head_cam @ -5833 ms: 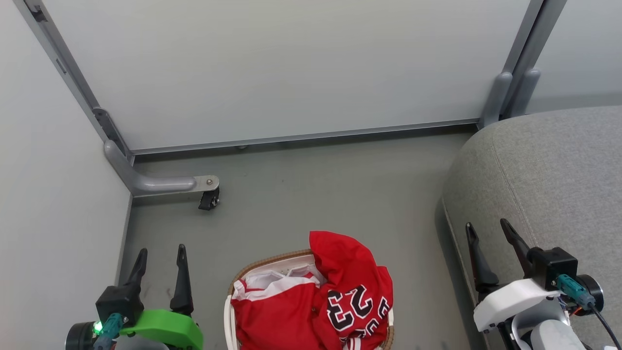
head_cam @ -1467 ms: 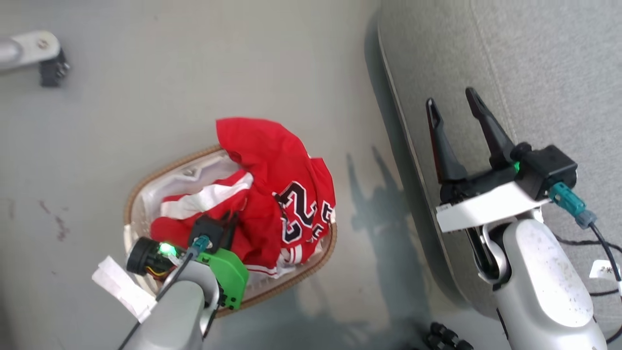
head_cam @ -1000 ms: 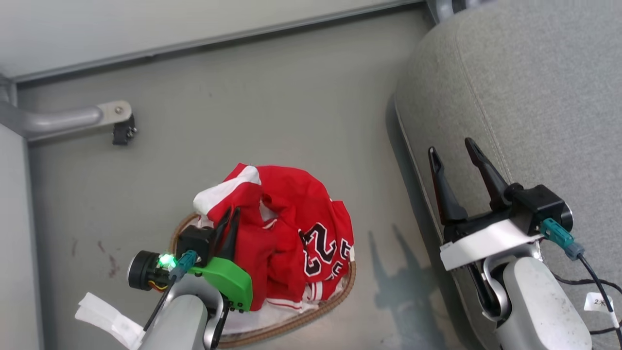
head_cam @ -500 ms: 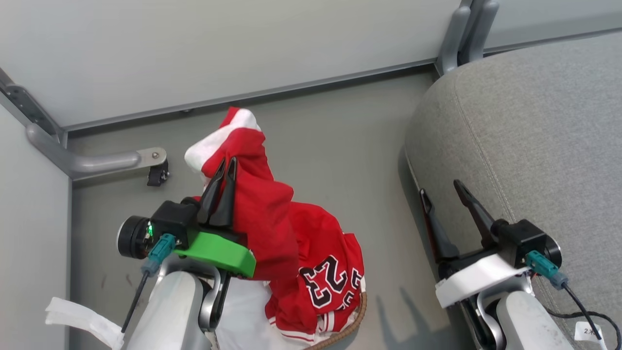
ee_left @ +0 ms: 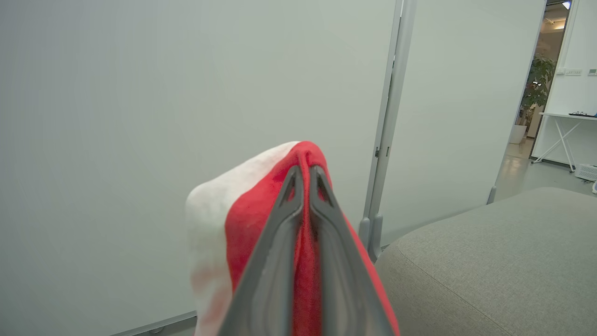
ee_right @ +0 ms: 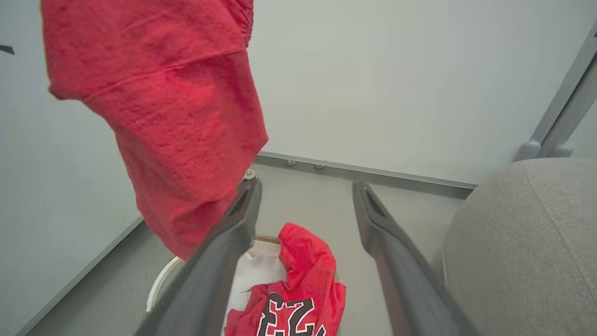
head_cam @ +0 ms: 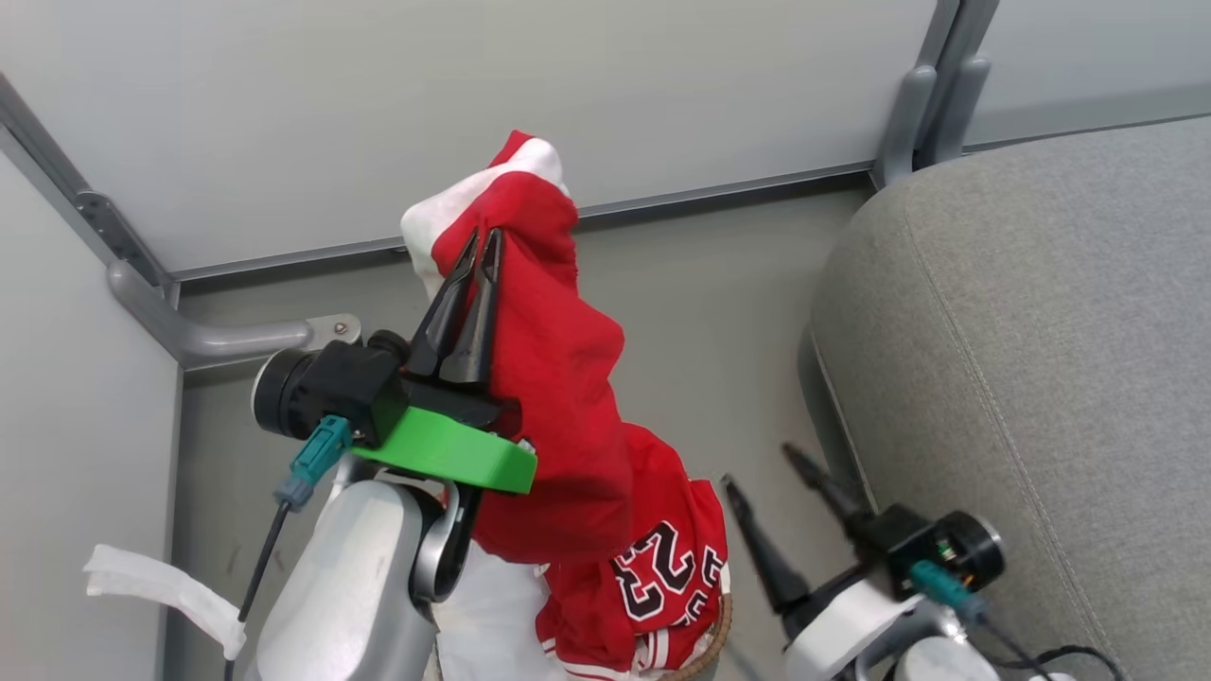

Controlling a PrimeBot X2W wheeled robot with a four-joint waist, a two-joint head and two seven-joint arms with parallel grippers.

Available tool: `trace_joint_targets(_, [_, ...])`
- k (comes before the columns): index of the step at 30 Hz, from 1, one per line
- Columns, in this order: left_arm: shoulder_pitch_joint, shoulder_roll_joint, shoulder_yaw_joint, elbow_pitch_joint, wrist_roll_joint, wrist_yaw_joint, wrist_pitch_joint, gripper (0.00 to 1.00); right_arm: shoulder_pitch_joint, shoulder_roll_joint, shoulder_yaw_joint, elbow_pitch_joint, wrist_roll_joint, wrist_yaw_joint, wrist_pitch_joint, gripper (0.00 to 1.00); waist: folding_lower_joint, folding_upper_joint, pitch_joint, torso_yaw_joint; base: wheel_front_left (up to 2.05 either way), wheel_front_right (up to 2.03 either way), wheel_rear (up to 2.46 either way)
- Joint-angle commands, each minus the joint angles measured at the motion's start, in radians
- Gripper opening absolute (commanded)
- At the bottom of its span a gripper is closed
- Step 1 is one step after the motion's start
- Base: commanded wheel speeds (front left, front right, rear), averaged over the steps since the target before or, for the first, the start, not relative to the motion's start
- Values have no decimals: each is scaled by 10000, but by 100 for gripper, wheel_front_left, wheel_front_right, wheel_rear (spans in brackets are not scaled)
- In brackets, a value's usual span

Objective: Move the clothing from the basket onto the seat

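A grey floor (head_cam: 700, 284) meets pale partition panels (head_cam: 284, 113) in a corner, and the grey seat (head_cam: 1041, 331) stands on the right. The left gripper (head_cam: 484, 236) is raised, its jaws pinched tight on the red garment with white trim (head_cam: 558, 378), which hangs above the basket (ee_right: 161, 280). The jersey (head_cam: 672, 567) lies in the basket. The right gripper (head_cam: 759, 466) hovers beside the seat, jaws spread wide, holding nothing. In the head view the left arm and the picture's lower edge hide most of the basket.
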Motion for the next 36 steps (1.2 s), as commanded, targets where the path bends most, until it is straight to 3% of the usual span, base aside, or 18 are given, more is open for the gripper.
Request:
trace_joint_targets(1, [-152,19,-105,-76,-82,71,-6,0,-2,-100,366,129,-88,-7,-24,100,1,0,-64,126,0,0,0])
trace_joint_targets(6, [-243,16,-566,-213,-306,160,-6,0,-648,-131,1661,641,80,-7,-24,100,1,0,-69,368,0,0,0])
trace_joint_targets(12, [-415,18,-1172,-226,-481,242,-6,0,-1656,-85,2522,1466,14,-7,-24,100,1,0,42,738,0,0,0])
trace_joint_targets(22, [-746,17,-2086,-262,-901,431,-6,0,-2903,13,2877,2724,228,-7,-24,100,1,0,89,1276,0,0,0])
trace_joint_targets(23, [-737,19,-2141,-261,-931,440,-6,0,-2959,11,2941,2698,372,-7,-24,45,1,0,85,1317,0,0,0])
trace_joint_targets(24, [-727,19,-2183,-249,-941,442,-6,0,-3002,4,2989,2634,488,-7,-24,0,1,0,82,1344,0,0,0])
trace_joint_targets(36, [-419,18,-2094,-68,-926,582,-6,0,-2659,-4,2940,2437,967,-7,-23,0,1,0,-2,1213,0,0,0])
